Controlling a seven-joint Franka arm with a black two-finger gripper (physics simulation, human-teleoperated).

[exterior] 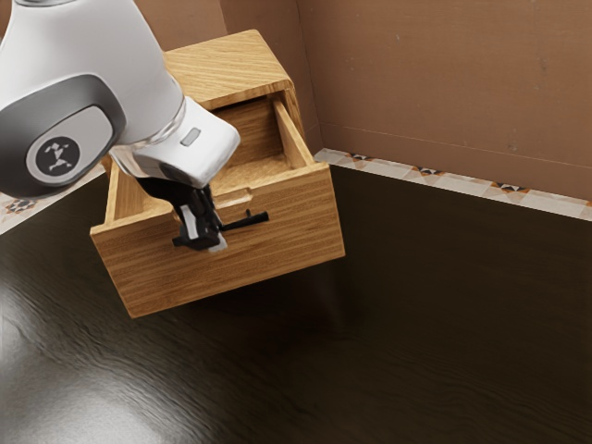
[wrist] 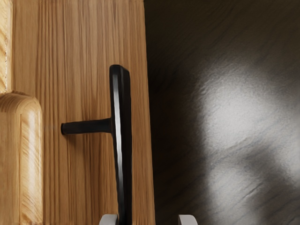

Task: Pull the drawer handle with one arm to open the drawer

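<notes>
While the black gripper [exterior: 202, 237] hangs over the drawer handle [exterior: 244, 222], its fingers stand apart and released. In the wrist view the black bar runs between the two pale fingertips [wrist: 108, 219]; it lies against one of them and is well apart from the other. A short post [wrist: 86, 126] joins the bar to the wooden drawer front [exterior: 250, 254]. The drawer [exterior: 294, 139] is pulled far out of the wooden cabinet [exterior: 222, 65], toward 7 o'clock in the exterior view, and its inside is open to view. Under it, the dark glossy table [exterior: 444, 333] spreads toward 5 o'clock. A brown wall [exterior: 444, 74] stands at 1 o'clock.
</notes>
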